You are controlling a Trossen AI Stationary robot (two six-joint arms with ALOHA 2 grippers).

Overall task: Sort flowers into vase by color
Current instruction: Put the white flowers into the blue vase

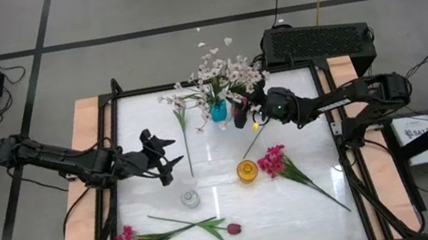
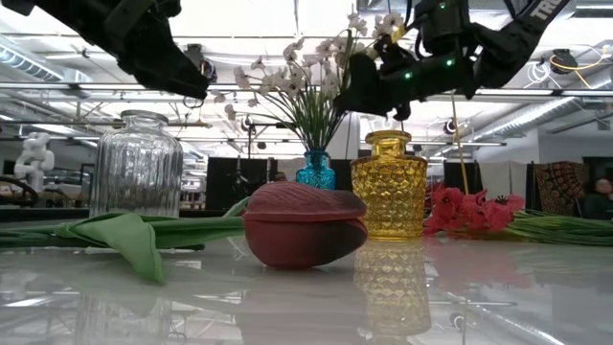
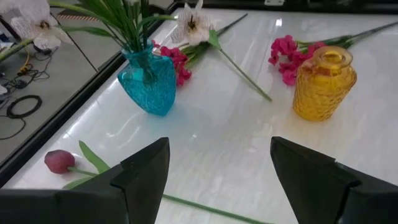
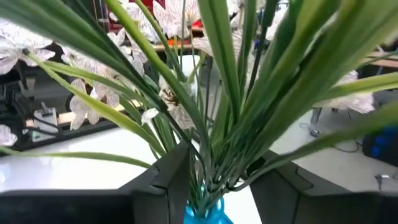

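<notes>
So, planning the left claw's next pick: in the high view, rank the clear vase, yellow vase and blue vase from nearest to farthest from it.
From the left claw:
1. Clear vase, just below it.
2. Blue vase, top, by the right claw.
3. Yellow vase, centre-right.

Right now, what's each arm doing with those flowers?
Right gripper jaws open around white stems in blue vase. Left gripper open, empty, mid-table. Nothing in the way.

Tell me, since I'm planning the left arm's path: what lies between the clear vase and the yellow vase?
Nothing: in the high view, bare tabletop separates the clear vase from the yellow vase.
</notes>
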